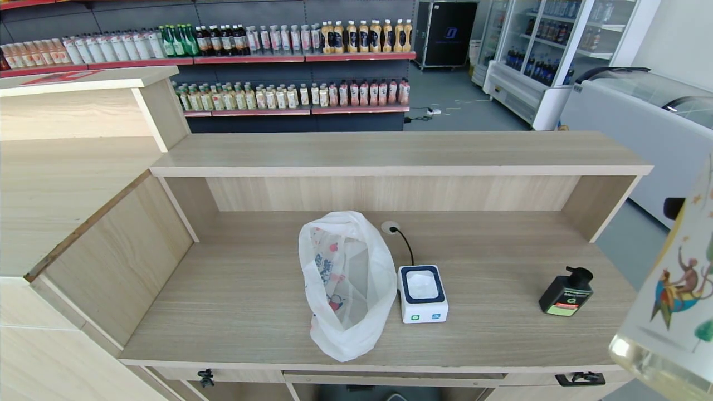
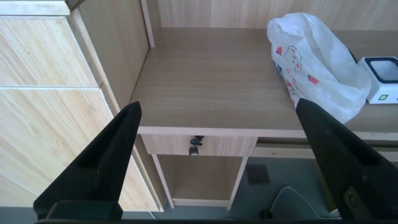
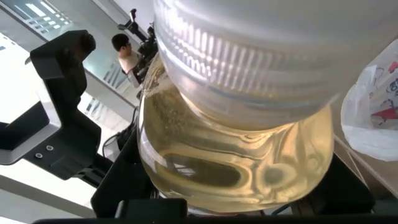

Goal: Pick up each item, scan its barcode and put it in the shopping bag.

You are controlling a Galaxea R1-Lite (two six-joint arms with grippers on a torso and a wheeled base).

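Observation:
A large clear bottle (image 1: pixel 671 312) of pale yellow liquid with a cartoon label hangs at the right edge of the head view, off the counter's right end. My right gripper (image 3: pixel 205 180) is shut on this bottle (image 3: pixel 236 124), with a black finger (image 3: pixel 62 81) beside it. An open white shopping bag (image 1: pixel 345 284) lies in the middle of the counter, and the white barcode scanner (image 1: pixel 422 292) stands just right of it. A black pump bottle (image 1: pixel 566 292) stands on the counter's right part. My left gripper (image 2: pixel 217 168) is open and empty, in front of and above the counter's left front edge.
The wooden counter (image 1: pixel 234 301) has a raised back shelf and side walls. The scanner's cable (image 1: pixel 405 245) runs to a hole at the back. A drawer lock (image 2: pixel 194 146) sits under the front edge. Drink shelves and fridges stand behind.

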